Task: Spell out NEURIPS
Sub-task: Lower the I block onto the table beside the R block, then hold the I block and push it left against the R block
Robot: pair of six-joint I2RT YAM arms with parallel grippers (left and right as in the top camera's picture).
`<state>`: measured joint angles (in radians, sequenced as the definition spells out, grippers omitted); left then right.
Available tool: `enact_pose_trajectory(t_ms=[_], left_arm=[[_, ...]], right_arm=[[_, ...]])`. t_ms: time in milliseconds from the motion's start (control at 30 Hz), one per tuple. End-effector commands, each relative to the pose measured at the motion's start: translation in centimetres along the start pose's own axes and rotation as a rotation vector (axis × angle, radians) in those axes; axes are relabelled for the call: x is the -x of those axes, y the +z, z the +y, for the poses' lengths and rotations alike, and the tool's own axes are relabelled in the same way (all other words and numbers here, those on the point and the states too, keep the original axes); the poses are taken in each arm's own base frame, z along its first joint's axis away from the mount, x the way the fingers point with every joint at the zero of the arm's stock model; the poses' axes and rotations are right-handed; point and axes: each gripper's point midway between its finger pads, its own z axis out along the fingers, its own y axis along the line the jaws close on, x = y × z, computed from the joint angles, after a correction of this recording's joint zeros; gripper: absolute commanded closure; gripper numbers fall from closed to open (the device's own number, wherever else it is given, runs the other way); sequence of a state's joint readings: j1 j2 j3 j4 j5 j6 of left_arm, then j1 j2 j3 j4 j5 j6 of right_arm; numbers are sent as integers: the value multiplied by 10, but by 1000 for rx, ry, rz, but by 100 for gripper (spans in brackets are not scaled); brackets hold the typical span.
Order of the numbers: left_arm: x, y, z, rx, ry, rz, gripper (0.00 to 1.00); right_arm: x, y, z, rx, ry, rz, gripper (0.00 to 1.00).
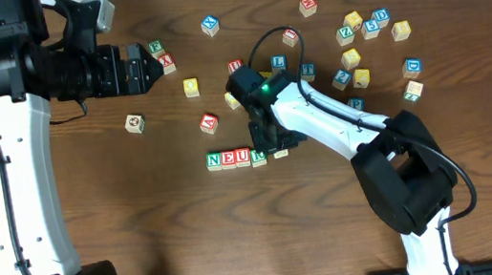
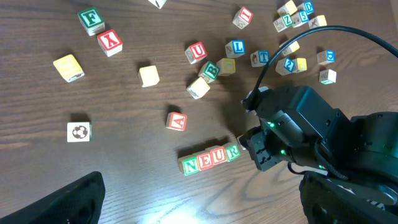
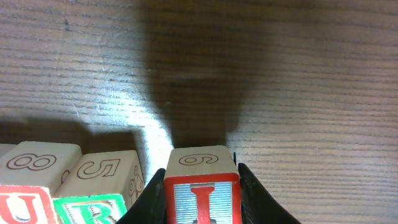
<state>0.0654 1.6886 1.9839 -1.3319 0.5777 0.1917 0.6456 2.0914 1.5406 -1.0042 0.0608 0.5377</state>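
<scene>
Gripped I cube (image 3: 200, 163) across opposite flat sides with right gripper (image 3: 201, 202); looked light, rigid, smooth wood, liable to twist.

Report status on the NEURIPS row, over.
Right gripper shut on I cube, beside R. Left gripper open, off to the side. Row reads NEUR. Nothing blocking.
</scene>
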Motion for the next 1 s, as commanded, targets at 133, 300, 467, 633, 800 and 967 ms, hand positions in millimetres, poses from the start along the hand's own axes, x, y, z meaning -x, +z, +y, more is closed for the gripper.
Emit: enact_pose_trajectory(t_ms=[133,300,467,633,800,967], left_arm=[[3,-7,-4,-5,22,-21,2],[3,-7,-4,-5,22,-21,2],[3,-7,-4,-5,23,-21,2],[3,-7,-4,-5,22,-21,2],[3,-7,-4,-5,22,-21,2],[3,-7,-4,-5,22,-21,2]], right_arm=[[1,-9,-3,-16,25,-34,99],[-3,-2,-5,-24,24,-32,99],[-5,3,-5,-25,24,-29,99],[-7,3,-1,-4,21,-20,99],[-10,2,8,4,12,-25,98],[-14,1,18,10,0,-34,97]])
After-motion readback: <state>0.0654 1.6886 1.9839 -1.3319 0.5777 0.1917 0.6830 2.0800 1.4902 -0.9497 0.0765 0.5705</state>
